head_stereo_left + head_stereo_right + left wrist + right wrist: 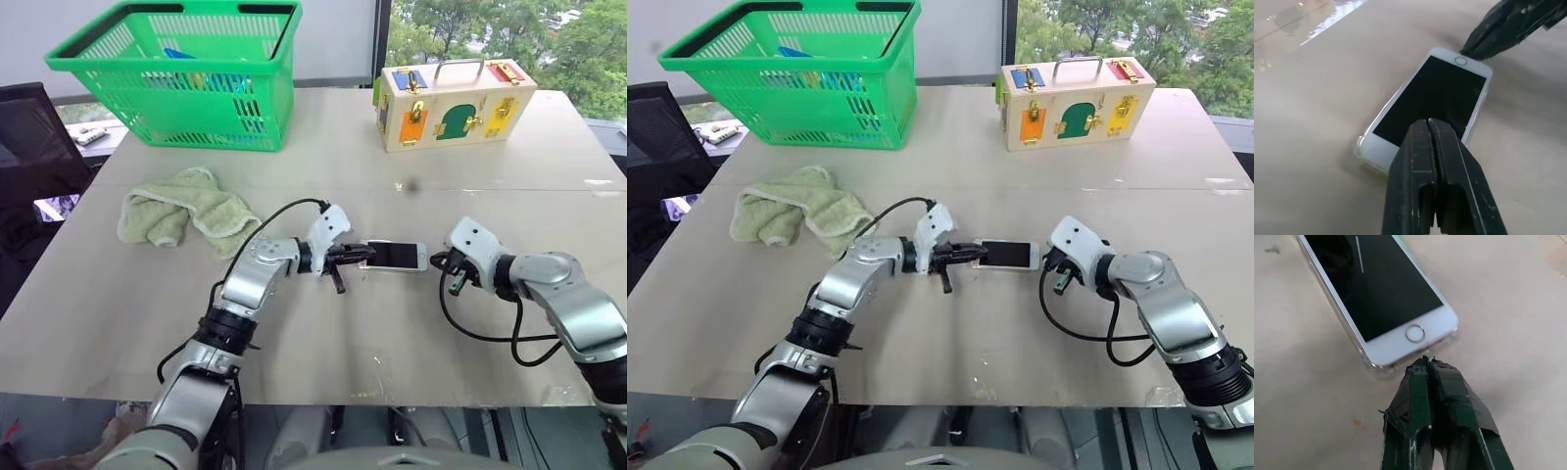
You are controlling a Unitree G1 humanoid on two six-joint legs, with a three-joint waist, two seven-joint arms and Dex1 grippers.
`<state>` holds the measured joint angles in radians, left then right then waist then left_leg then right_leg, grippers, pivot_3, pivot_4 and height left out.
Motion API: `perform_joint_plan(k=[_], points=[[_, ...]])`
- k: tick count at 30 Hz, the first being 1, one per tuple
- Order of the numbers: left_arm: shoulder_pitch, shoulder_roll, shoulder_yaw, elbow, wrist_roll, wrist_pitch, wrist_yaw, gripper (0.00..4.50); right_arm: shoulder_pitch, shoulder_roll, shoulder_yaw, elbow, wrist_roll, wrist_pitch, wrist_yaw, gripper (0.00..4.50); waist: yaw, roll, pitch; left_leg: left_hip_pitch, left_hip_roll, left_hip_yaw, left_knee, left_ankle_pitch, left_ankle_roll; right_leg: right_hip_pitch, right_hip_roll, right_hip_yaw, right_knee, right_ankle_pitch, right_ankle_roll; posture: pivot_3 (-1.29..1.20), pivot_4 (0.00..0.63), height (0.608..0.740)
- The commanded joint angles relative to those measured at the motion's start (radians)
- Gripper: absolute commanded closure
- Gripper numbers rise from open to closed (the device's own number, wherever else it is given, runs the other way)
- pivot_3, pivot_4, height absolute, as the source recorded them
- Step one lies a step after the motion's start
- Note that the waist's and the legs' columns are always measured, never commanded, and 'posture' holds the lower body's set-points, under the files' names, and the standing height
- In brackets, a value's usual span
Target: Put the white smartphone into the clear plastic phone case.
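White smartphone (pixel 394 256) lies screen-up inside the clear plastic phone case (pixel 1369 366) on the table (pixel 323 343); left gripper (pixel 1431 128) pinched closed over the phone's near end, right gripper (pixel 1426 363) closed at its home-button end, holding nothing

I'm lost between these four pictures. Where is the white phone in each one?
Left eye view: the white smartphone lies mid-table, between the left gripper and right gripper.
Right eye view: same spot, slightly left of centre.
Left wrist view: it fills the middle, just beyond that gripper's shut fingertips.
Right wrist view: upper left, running off the top.
Shared landmark: its round home button, at the end nearest the right gripper.
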<state>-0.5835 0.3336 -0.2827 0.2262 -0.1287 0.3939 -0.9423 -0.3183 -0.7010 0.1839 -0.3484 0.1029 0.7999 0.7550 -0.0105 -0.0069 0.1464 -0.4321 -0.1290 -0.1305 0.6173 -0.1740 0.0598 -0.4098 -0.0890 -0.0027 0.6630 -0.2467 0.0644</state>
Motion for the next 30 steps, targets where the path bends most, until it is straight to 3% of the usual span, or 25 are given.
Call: perform_joint_plan(k=[1,9,15,18,24,30], points=[[-0.020,0.001,-0.015,0.019,0.032,-0.011,0.014,4.50,-0.018,0.006,-0.002,-0.044,0.008,-0.015,-0.006,4.46,0.000,0.000,0.000,0.000,0.000,0.000,0.000,0.000,0.000,0.000,0.000,0.000,0.000,0.000,0.000,0.00,0.150,0.740],[-0.002,-0.018,0.030,-0.036,-0.046,-0.045,-0.030,4.50,-0.025,0.026,-0.006,-0.039,0.014,-0.021,-0.012,4.46,0.000,0.000,0.000,0.000,0.000,0.000,0.000,0.000,0.000,0.000,0.000,0.000,0.000,0.000,0.000,0.00,0.150,0.740],[0.009,-0.038,-0.003,0.005,-0.029,-0.061,-0.037,4.50,-0.018,0.027,-0.156,-0.067,0.169,0.038,0.045,4.46,0.002,0.000,0.000,0.000,0.000,0.000,0.000,0.000,0.000,0.000,0.000,0.000,0.000,0.000,0.000,0.00,0.150,0.740],[0.012,-0.038,0.000,0.030,-0.024,-0.062,-0.034,4.50,-0.041,0.032,-0.172,-0.052,0.203,0.052,0.041,4.46,-0.001,0.000,0.000,0.000,0.000,0.000,0.000,0.000,0.000,0.001,0.000,0.000,0.000,0.000,0.000,0.00,0.150,0.740],[0.018,-0.032,-0.001,0.042,-0.015,-0.072,-0.035,4.50,-0.147,0.074,-0.041,0.111,0.140,0.016,0.015,4.46,-0.002,0.000,0.000,0.001,0.000,0.000,0.001,0.000,0.000,0.001,0.000,0.000,0.000,0.000,0.000,0.00,0.150,0.740],[0.030,-0.036,-0.002,0.026,-0.014,-0.068,-0.023,4.50,-0.196,0.040,0.087,0.241,0.092,0.081,0.056,4.46,0.001,0.000,0.000,0.001,0.000,0.001,0.001,0.003,-0.004,0.001,-0.001,0.000,0.000,0.000,0.000,0.00,0.150,0.740]])
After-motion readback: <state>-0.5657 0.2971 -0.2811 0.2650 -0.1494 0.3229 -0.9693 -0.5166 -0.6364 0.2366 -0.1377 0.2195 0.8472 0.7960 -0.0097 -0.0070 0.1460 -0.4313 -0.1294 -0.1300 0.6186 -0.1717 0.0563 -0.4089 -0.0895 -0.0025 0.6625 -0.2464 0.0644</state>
